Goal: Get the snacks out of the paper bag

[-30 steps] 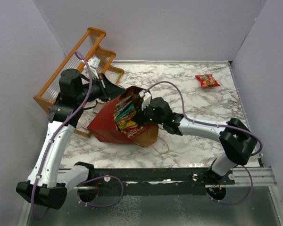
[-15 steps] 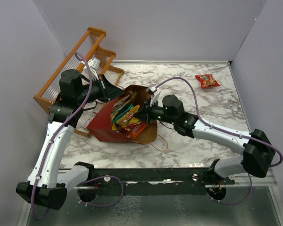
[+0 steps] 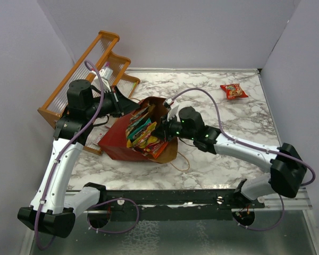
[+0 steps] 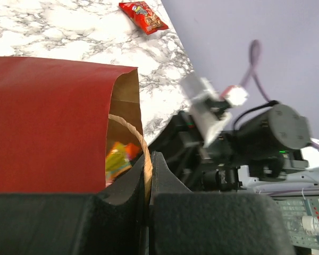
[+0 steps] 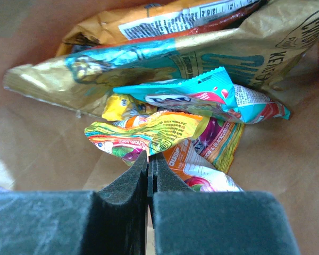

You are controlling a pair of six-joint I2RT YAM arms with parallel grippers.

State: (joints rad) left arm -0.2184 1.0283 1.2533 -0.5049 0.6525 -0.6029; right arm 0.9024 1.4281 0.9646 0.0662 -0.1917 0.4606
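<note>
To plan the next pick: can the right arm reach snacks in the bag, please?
Likely yes: the left gripper holds the paper bag by its handle; the right gripper pinches a yellow-green packet.

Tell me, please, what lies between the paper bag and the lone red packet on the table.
In the top view, only bare marble table between bag and packet; the right arm's purple cable loops over it.

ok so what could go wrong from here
1. The right pincer pinches only the bottom edge of the yellow packet; it may slip on the pull.
2. The teal packet lies against it and could drag out too.
3. The left pincer holds the bag only by its twine handle; the bag might slide or the handle tear.
</note>
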